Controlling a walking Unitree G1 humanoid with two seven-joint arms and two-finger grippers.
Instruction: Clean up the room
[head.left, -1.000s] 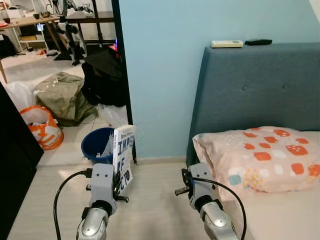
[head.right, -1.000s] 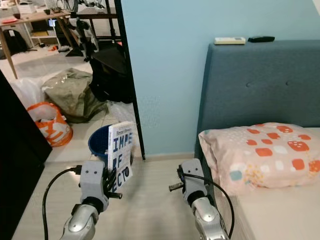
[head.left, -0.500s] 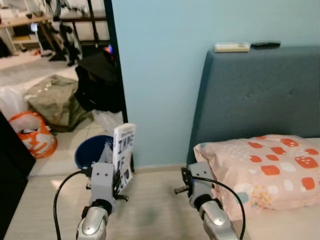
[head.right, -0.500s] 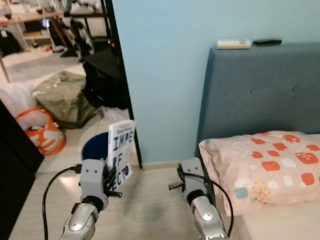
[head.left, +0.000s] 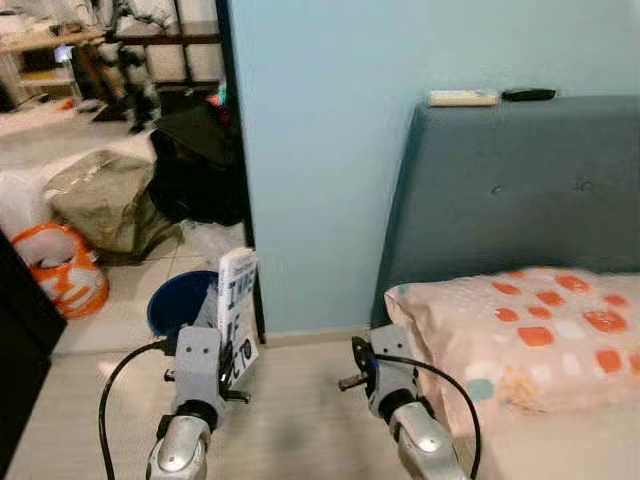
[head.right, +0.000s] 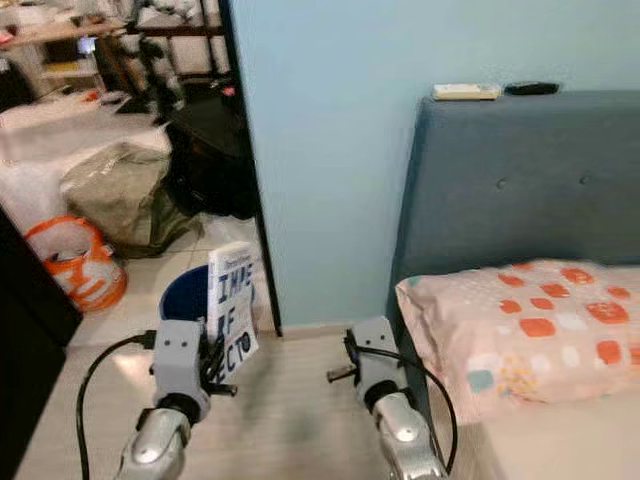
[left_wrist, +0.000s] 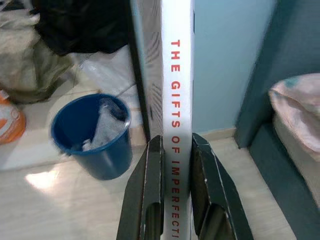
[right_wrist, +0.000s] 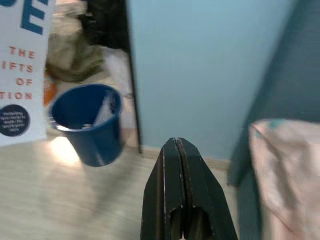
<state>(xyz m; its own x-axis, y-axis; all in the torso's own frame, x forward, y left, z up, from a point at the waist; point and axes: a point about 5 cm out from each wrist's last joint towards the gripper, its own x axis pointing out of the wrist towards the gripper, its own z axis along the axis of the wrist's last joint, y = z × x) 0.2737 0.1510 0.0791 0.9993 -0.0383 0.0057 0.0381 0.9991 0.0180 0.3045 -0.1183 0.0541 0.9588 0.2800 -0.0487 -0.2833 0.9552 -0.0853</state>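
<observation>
Left gripper was clamped on the spine of a white paperback book, held upright in front of the robot's chest, over the pale floor. In the left wrist view the two black fingers pinched the spine from either side, low down; red spine lettering ran between them. Most of the book stood above the grip.

Right gripper hung free beside it, jaws pressed together on nothing, just short of the bed.

Surroundings: blue bucket with crumpled plastic inside stood on the floor by the black door frame, just beyond the book. Grey-blue headboard to the right, with a white remote and a black remote lying on its top edge. Patterned pillow on the bed below. Through the doorway: an orange-and-white bag, an olive sack.

Judgement: step in hand looked like carrying the book to wherever it belongs; destination not evident. To do it well:
- keep the wrist level, since a low pinch on a tall book lets it lever over;
- walk smoothly, frames were slightly blurred;
- steer wide of the bucket and the door frame;
- the free right gripper could steady the cover if the book tips.
</observation>
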